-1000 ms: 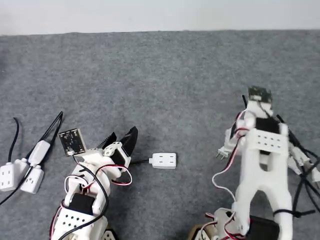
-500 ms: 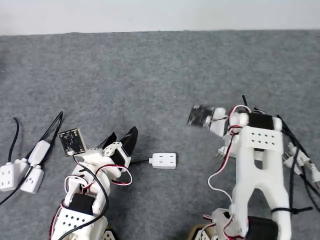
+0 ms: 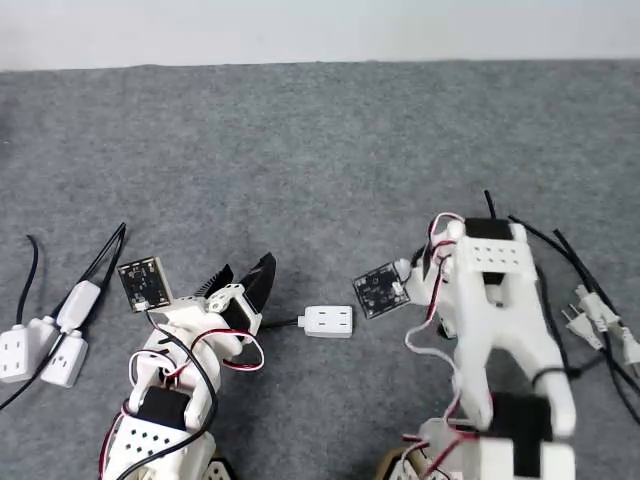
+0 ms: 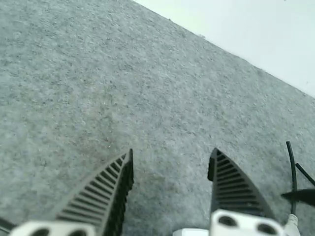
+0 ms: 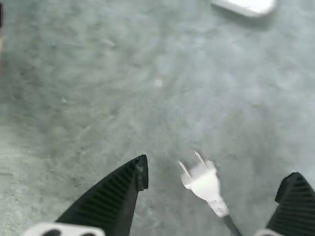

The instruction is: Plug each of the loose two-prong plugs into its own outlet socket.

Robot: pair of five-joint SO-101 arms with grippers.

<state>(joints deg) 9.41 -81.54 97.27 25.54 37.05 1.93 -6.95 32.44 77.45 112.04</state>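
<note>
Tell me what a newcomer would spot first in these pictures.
The right gripper, open, hangs over a loose white plug lying on the grey mat. Mid-mat lies a white outlet, close beside the open left gripper. More outlets with cords cluster at the mat's left edge.

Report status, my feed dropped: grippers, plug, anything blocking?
Left gripper open over mat. Right gripper open over loose plug, not gripped. Nothing between plug and outlet socket.
</note>
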